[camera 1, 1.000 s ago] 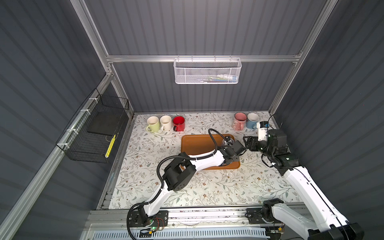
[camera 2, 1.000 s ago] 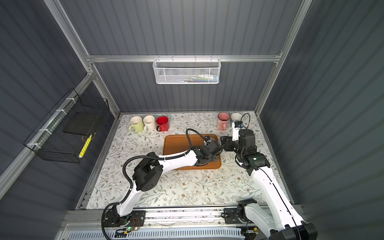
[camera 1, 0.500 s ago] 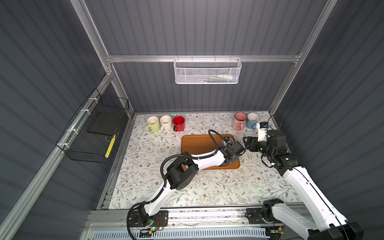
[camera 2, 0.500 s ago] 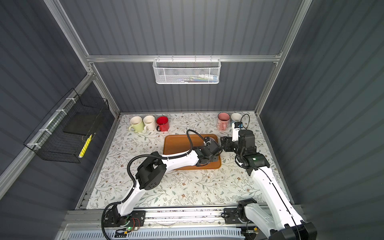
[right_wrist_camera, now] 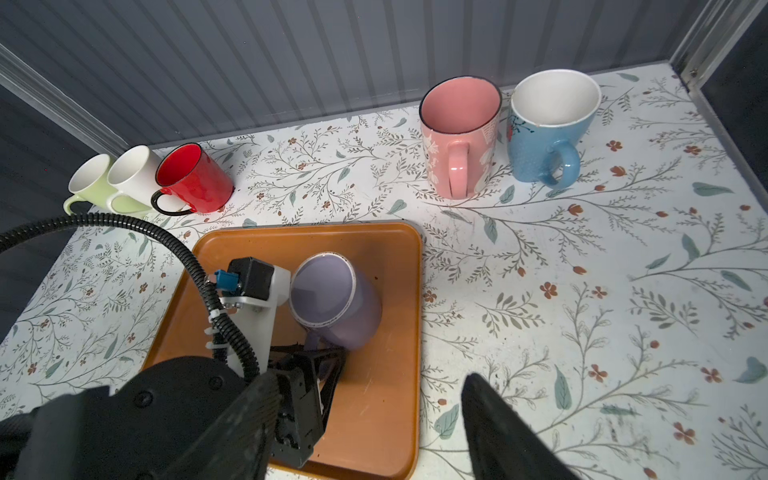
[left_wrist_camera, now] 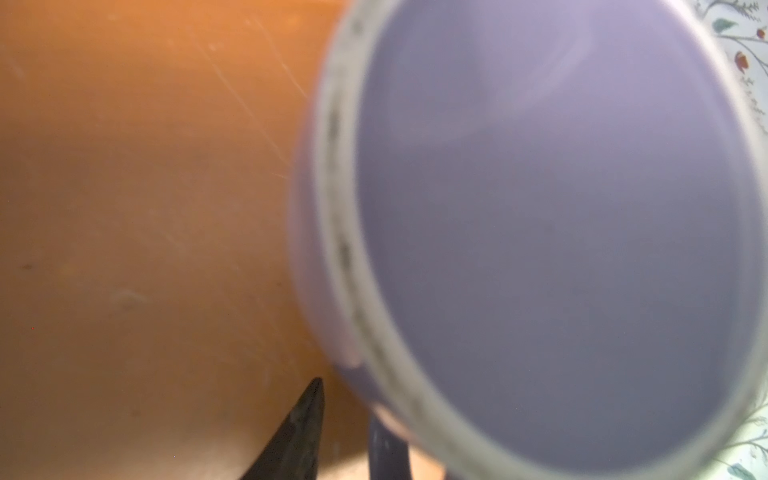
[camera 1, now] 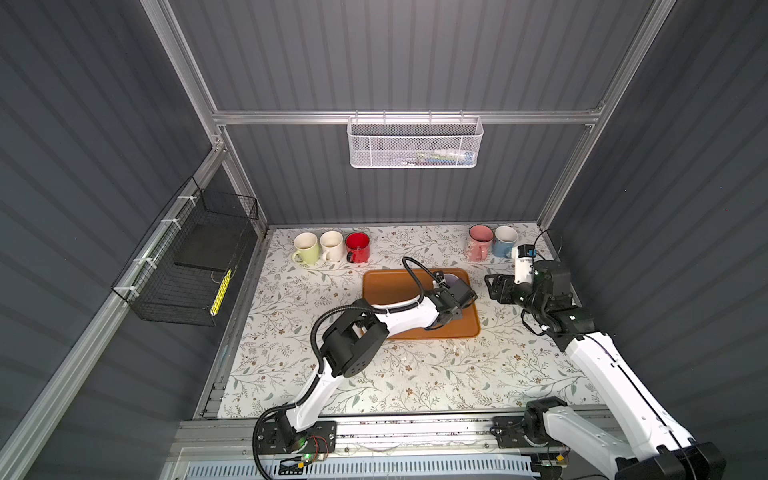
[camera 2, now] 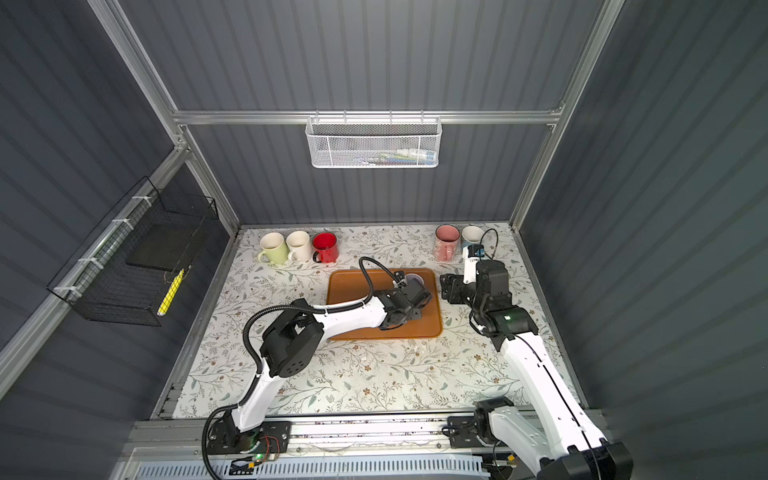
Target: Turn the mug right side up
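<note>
We are looking across a table (camera 1: 291, 365) that is wearing a pale cloth printed with leafy sprigs and small red flowers. A smooth orange tray (right_wrist_camera: 374, 257) with rounded corners and a low lip is lying flat near the table's middle and showing fine scratches. Upright glazed mugs are standing along the far edge, a green mug (right_wrist_camera: 89, 183), a white mug (right_wrist_camera: 133, 174) and a red mug (right_wrist_camera: 195, 178) on the left, and a pink mug (right_wrist_camera: 459, 137) and a blue mug (right_wrist_camera: 548, 124) on the right. The purple mug (right_wrist_camera: 349, 316) we are working on is sitting on the far right part of the tray. It is standing upside down, with its round base facing upward, so we are judging the turn to be not yet begun. The left tool (right_wrist_camera: 318, 351) is reaching in from the near side, and we are reading it as still part open at the mug's handle (right_wrist_camera: 312, 338), though the black fingers are hiding any contact. The right tool (camera 1: 495, 287) is hanging released over the table just right of the tray, with nothing between its fingers. Next we are expecting to close the left tool on the handle and then roll the left wrist, so that the base is coming down flat on the tray before any letting go. The glaze is looking slick and the loop handle is thin, so the mug is likely to pivot in a loose grip. The foot ring of its base is showing as a pale band flecked with dark marks.
</note>
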Controlling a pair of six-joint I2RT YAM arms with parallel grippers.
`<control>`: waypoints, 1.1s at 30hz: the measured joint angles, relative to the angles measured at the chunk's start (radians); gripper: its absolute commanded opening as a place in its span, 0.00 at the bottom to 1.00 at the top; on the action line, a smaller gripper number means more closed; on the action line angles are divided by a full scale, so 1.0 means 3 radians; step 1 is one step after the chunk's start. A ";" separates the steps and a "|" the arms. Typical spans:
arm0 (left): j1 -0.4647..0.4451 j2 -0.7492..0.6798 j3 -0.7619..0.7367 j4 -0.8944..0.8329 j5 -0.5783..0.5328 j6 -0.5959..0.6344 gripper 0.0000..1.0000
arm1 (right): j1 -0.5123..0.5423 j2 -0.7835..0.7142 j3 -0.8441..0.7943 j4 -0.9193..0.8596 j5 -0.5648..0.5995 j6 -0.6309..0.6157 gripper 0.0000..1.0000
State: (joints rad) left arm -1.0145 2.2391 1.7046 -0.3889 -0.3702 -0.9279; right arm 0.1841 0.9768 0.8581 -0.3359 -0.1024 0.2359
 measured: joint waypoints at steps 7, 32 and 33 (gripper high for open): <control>0.0004 -0.0140 -0.0010 -0.0003 -0.0029 0.0231 0.48 | 0.0000 0.0009 0.0000 0.0005 -0.0011 0.0003 0.72; 0.0132 -0.0038 0.0256 -0.0407 0.0449 0.0792 0.45 | 0.0000 0.0134 0.0000 0.0120 -0.0074 0.0038 0.73; 0.0137 -0.0022 0.0258 -0.0415 0.0455 0.0802 0.45 | 0.0000 0.0140 0.0000 0.0120 -0.0075 0.0038 0.72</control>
State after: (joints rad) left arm -0.9733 2.2326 1.7821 -0.5133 -0.2337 -0.6872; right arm 0.1841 1.0187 0.8581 -0.3000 -0.1249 0.2474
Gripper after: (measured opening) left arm 0.455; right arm 0.725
